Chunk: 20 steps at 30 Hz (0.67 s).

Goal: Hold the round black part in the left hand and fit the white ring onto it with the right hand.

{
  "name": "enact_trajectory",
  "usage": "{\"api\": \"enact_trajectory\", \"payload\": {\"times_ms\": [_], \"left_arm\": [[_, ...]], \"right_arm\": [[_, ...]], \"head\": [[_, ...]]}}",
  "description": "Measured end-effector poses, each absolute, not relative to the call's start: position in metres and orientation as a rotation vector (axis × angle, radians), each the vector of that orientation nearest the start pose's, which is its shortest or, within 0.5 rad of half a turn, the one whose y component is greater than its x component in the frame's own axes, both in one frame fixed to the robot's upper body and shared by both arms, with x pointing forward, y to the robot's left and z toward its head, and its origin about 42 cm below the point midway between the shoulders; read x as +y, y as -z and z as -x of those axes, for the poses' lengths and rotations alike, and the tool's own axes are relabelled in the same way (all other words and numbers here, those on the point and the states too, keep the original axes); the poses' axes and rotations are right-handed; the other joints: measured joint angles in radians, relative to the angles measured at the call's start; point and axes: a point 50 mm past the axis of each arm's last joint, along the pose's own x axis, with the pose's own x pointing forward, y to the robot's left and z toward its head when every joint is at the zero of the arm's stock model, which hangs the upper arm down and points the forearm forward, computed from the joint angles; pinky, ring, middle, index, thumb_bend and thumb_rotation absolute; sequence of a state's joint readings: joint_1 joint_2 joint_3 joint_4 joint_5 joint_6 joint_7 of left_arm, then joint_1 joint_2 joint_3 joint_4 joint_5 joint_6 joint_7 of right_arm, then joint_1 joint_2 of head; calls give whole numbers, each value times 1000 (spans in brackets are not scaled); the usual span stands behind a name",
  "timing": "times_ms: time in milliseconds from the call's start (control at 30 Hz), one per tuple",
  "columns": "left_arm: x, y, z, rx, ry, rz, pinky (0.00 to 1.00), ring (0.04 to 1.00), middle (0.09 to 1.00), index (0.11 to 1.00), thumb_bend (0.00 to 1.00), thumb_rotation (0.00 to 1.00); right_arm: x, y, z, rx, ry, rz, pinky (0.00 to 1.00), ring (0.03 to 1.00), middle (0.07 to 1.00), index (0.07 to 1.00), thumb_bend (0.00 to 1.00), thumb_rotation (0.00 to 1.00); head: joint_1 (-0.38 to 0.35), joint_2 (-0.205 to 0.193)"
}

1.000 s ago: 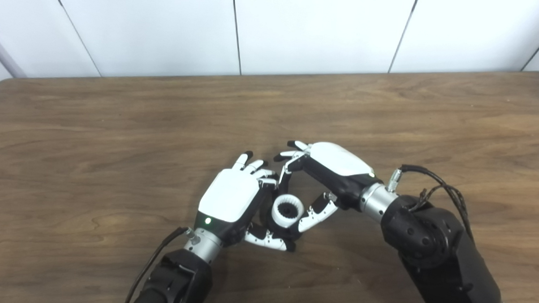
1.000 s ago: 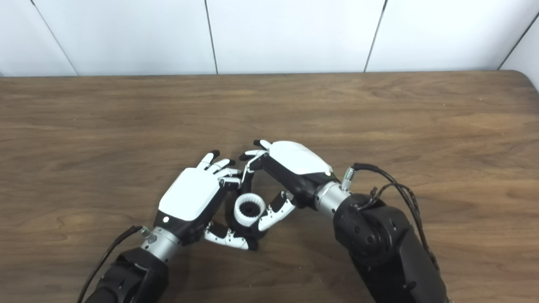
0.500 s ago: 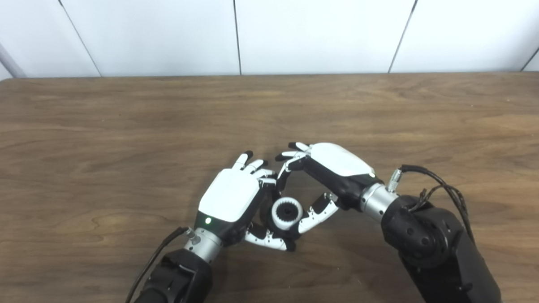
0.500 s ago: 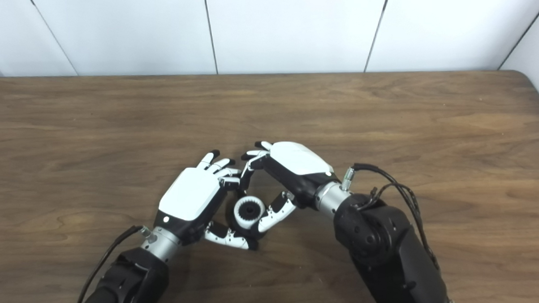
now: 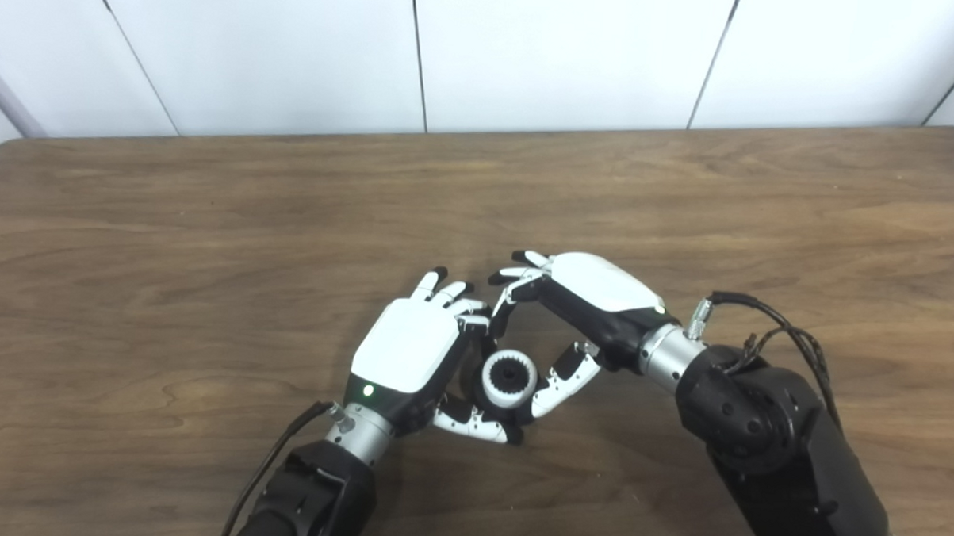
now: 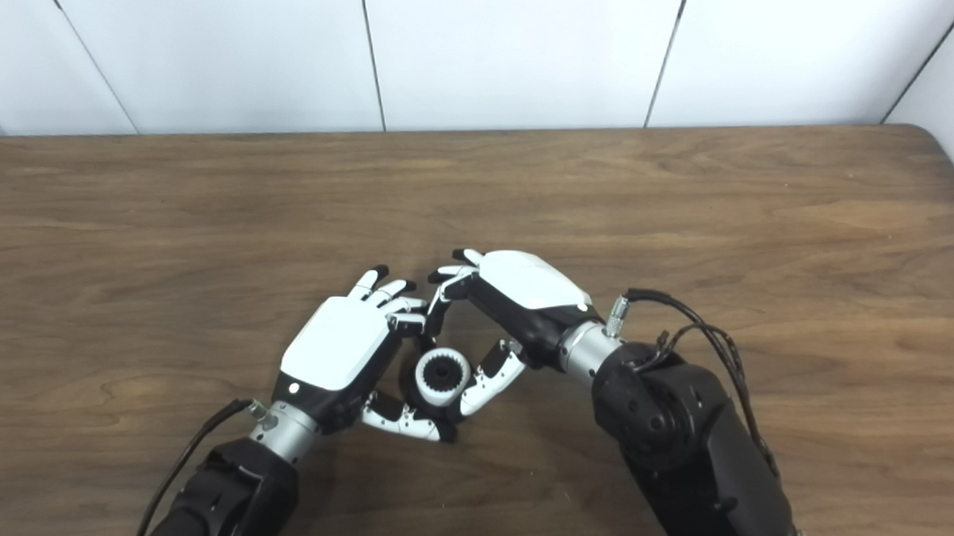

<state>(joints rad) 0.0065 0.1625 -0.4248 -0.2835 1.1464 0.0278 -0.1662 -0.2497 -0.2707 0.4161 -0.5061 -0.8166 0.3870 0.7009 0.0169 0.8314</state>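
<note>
My left hand point(image 5: 407, 346) is curled around a round black toothed part point(image 5: 510, 375), its thumb under it near the table. A white ring point(image 5: 490, 386) sits around that black part, and the dark teeth fill its middle. From the right, my right hand point(image 5: 597, 289) closes on the ring, with its fingers arched over the far side and its thumb against the ring's right edge. The lower half of the black part is hidden by the ring and both hands. The right eye view shows the white ring point(image 6: 424, 382) in the same place.
The brown wooden table point(image 5: 209, 211) runs wide on every side of the hands, with its far edge against a white panelled wall point(image 5: 564, 57). A black cable point(image 5: 769, 318) loops off my right wrist.
The white ring has sunk lower over the black part, so the black centre now fills the ring. Both hands have stayed nearly where they were.
</note>
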Motion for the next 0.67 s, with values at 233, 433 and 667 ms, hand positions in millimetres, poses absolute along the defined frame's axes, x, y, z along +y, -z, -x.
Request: {"api": "enact_trajectory", "payload": {"times_ms": [233, 433, 667], "left_arm": [[140, -148, -251, -342, 381, -1261, 1000, 906, 791, 483, 526, 57], [143, -148, -252, -338, 376, -1265, 1000, 904, 791, 483, 526, 56], [148, -149, -253, -330, 364, -1267, 1000, 901, 787, 483, 525, 57]], "right_arm": [[-160, -234, -291, -144, -630, 1112, 1000, 996, 890, 598, 989, 188], [-172, -240, -293, -133, -598, 1123, 1000, 994, 889, 596, 987, 170], [-181, -246, -295, -136, -557, 1116, 1000, 979, 879, 593, 998, 178]], "head": [[-5, 0], [-5, -2], [-5, -3]]}}
